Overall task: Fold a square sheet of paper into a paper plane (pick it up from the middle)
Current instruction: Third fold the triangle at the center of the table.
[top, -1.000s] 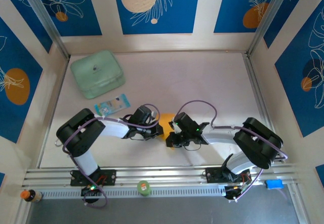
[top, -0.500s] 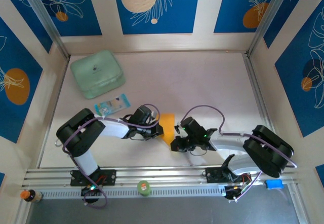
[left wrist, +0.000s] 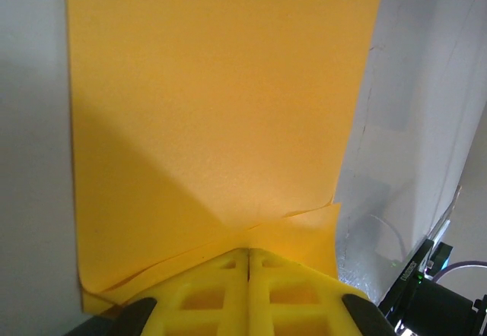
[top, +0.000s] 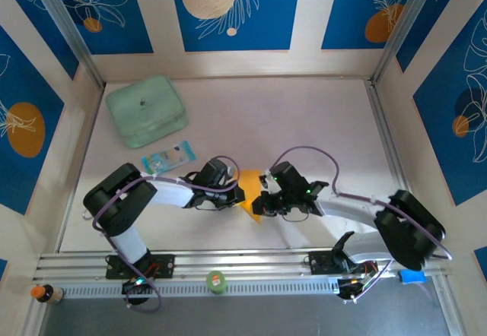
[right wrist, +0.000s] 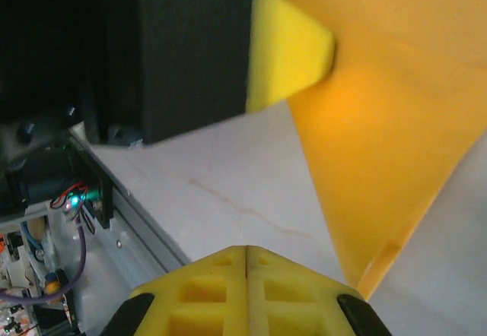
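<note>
Left pincer (left wrist: pixel 249 254) tight on folded orange-yellow sheet (left wrist: pixel 221 100)

a mint-green rounded box (top: pixel 146 110) sits at the far left of my white table (top: pixel 304 123), with a small blue-and-white packet (top: pixel 168 157) lying nearer to me (close by, not touching); on the front rail (top: pixel 259 263) i see a green-capped round thing (top: pixel 217 281) and a blue block (top: pixel 412 276)

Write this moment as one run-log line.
left gripper: shut on thin orange-yellow square sheet of paper | right gripper: shut, sheet corner beside its fingers
</note>
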You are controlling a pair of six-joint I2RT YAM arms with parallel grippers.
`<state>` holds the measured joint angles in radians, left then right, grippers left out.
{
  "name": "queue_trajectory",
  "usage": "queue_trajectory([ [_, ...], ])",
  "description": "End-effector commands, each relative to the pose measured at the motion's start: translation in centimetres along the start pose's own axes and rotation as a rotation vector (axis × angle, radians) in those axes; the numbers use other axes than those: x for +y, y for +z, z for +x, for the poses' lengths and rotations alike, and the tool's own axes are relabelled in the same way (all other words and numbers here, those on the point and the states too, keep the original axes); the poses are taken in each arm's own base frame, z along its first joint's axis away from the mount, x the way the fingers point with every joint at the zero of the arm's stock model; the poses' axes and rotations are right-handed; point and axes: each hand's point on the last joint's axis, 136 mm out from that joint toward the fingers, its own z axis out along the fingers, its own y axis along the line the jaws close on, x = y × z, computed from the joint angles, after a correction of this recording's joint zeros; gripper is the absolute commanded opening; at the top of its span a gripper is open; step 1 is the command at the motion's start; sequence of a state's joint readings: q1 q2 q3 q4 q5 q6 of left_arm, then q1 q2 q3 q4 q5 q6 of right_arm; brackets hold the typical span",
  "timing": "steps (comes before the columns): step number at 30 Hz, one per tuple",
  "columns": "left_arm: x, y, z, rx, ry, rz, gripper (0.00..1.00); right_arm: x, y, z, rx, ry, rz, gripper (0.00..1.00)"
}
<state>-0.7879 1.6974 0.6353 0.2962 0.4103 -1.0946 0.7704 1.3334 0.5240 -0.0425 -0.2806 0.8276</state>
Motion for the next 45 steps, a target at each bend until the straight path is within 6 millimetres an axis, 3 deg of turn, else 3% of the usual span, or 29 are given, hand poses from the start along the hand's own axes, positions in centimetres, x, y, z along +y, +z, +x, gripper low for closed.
queue_trajectory([
  [1,2.4,0.0,0.7,0.004,-0.025,-0.091,0.0,0.1,1.0,-0.4,0.046,0.008,0.003,0.04],
  [6,2.4,0.0,0.7,0.002,-0.023,-0.091,0.0,-0.7,2.6,-0.6,0.082,0.038,0.03,0.04],
  [11,2.3,-0.1,0.6,0.002,-0.02,-0.091,0.0,-3.6,2.9,1.6,0.117,0.093,0.091,0.04],
  [17,1.8,-0.3,0.4,-0.005,0.001,-0.091,0.0,-5.6,2.6,3.9,0.141,0.133,0.114,0.04],
  [21,0.6,-1.1,-0.1,-0.027,0.045,-0.072,0.0,-5.6,2.5,3.9,0.131,0.135,0.11,0.04],
  [26,-2.1,-3.1,-0.8,-0.076,0.116,-0.028,0.13,-4.9,2.7,3.2,0.126,0.124,0.089,0.03],
  [29,-2.9,-3.8,-0.6,-0.09,0.126,-0.016,0.12,-4.7,3.0,2.8,0.118,0.133,0.087,0.02],
  [33,-3.3,-3.0,0.7,-0.055,0.108,-0.014,0.04,-4.5,3.1,2.2,0.099,0.151,0.083,0.01],
  [37,-3.9,-1.4,1.6,-0.019,0.107,0.004,0.03,-4.7,3.1,1.9,0.079,0.174,0.092,0.0],
  [45,-1.1,0.6,1.8,0.003,0.018,-0.073,0.01,-5.0,3.4,1.7,0.058,0.212,0.097,0.0],
])
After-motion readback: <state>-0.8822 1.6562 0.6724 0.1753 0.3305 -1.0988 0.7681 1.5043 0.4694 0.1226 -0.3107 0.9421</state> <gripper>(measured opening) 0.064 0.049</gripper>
